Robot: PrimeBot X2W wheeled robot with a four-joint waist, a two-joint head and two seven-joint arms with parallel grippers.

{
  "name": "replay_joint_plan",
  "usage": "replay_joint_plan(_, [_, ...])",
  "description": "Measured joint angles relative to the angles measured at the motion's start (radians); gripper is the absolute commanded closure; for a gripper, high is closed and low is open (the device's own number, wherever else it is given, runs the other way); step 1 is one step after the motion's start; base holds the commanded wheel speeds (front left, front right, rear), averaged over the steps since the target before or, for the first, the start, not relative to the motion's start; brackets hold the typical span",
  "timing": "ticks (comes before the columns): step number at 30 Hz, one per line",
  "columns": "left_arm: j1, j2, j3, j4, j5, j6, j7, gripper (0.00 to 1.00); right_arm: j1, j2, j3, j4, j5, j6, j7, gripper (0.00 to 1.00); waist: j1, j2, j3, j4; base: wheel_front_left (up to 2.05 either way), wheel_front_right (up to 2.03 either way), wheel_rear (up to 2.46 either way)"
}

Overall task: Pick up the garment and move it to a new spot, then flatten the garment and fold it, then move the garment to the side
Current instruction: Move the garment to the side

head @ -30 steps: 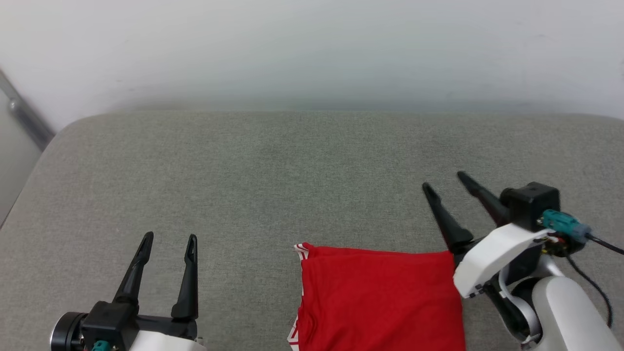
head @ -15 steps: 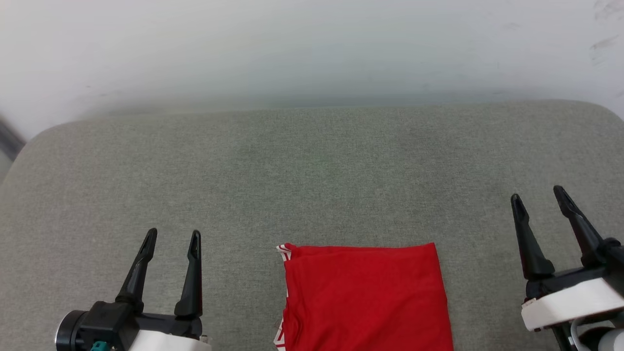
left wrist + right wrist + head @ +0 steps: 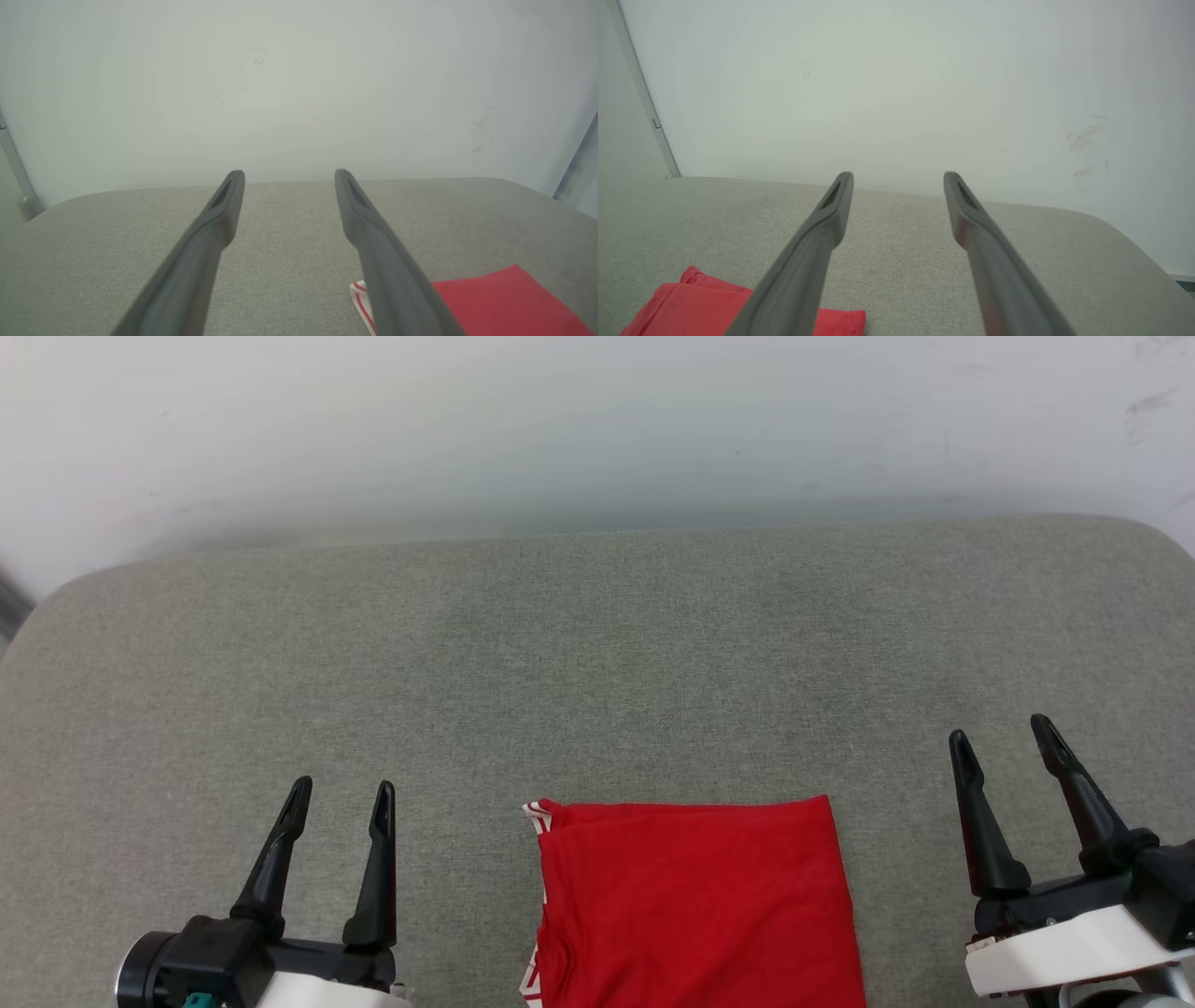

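A: How does the left gripper [image 3: 342, 791] stand?

B: Its two dark fingers are spread apart with nothing between them. It sits at the lower left of the head view, above the bare grey padded surface [image 3: 597, 663], fingers pointing away from the robot.

A: And the right gripper [image 3: 1002, 735]?

B: Parted as well, and empty. It sits at the lower right, its fingers leaning slightly to the left. In its own wrist view there is only grey fabric between the tips, and the pale wall [image 3: 597, 420] beyond.

A: Where is the garment [image 3: 695, 905]?

B: It lies between the two grippers on the padded surface, at the near edge of the head view, apart from both. It is folded into a neat red rectangle, plain side up, and its lower part is cut off by the frame.

A: Any detail showing?

B: A bit of red-white striped trim [image 3: 537, 814] peeks out at the far left corner and along the left edge. No lettering is visible.
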Motion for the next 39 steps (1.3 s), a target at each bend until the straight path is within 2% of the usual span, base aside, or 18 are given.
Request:
replay_joint_plan(5, [0.0,0.005,-0.005,0.001,0.0,0.0,0.0,0.0,0.0,0.007,-0.001,0.001,0.009,0.0,0.015,0.0,0.0,0.0,-0.001,0.005,0.0,0.0,0.0])
replay_joint_plan(9, [-0.001,0.01,-0.006,0.003,0.001,0.0,0.0,0.0,0.001,0.017,-0.01,0.002,0.067,0.0,0.095,0.0,0.0,0.0,0.002,0.007,0.0,0.0,0.0])
replay_joint_plan(11, [-0.002,0.013,-0.009,0.004,0.002,0.0,0.0,0.0,0.002,-0.003,-0.005,-0.009,0.078,0.0,0.167,0.0,0.0,0.0,0.007,0.009,0.0,0.0,0.0])
replay_joint_plan(14, [-0.006,0.014,-0.011,0.004,0.002,0.0,0.0,0.0,0.002,-0.027,-0.002,-0.03,0.132,0.0,0.322,0.0,0.0,0.0,0.016,0.015,0.0,0.0,0.0])
replay_joint_plan(18, [-0.013,0.016,-0.02,0.011,0.003,0.0,-0.001,0.0,-0.008,-0.076,0.033,-0.053,0.192,0.0,0.604,0.0,0.0,0.0,0.036,0.019,0.0,0.0,0.0])
replay_joint_plan(22, [-0.031,0.016,-0.03,0.017,0.004,0.0,-0.001,0.0,-0.024,-0.089,0.054,-0.067,0.236,0.0,0.868,0.0,0.0,0.0,0.054,0.034,0.0,0.0,0.0])
replay_joint_plan(24, [-0.038,0.016,-0.039,0.023,0.003,0.0,-0.001,0.0,-0.033,-0.097,0.062,-0.066,0.244,0.0,0.961,0.0,0.0,0.0,0.062,0.045,0.0,0.0,0.0])
replay_joint_plan(26, [-0.045,0.015,-0.049,0.027,0.003,0.0,-0.001,0.0,-0.037,-0.078,0.056,-0.049,0.251,0.0,1.025,0.0,0.0,0.0,0.07,0.057,0.0,0.0,0.0])
replay_joint_plan(31, [-0.065,0.014,-0.058,0.03,0.002,0.0,-0.001,0.0,-0.055,-0.009,0.015,0.031,0.231,0.0,1.098,0.0,0.0,0.0,0.092,0.097,0.0,0.0,0.0])
replay_joint_plan(39, [-0.081,0.009,-0.069,0.037,0.001,0.0,-0.001,0.0,-0.083,0.026,-0.01,0.137,0.169,0.0,1.084,0.0,0.0,0.0,0.128,0.162,0.0,0.0,0.0])
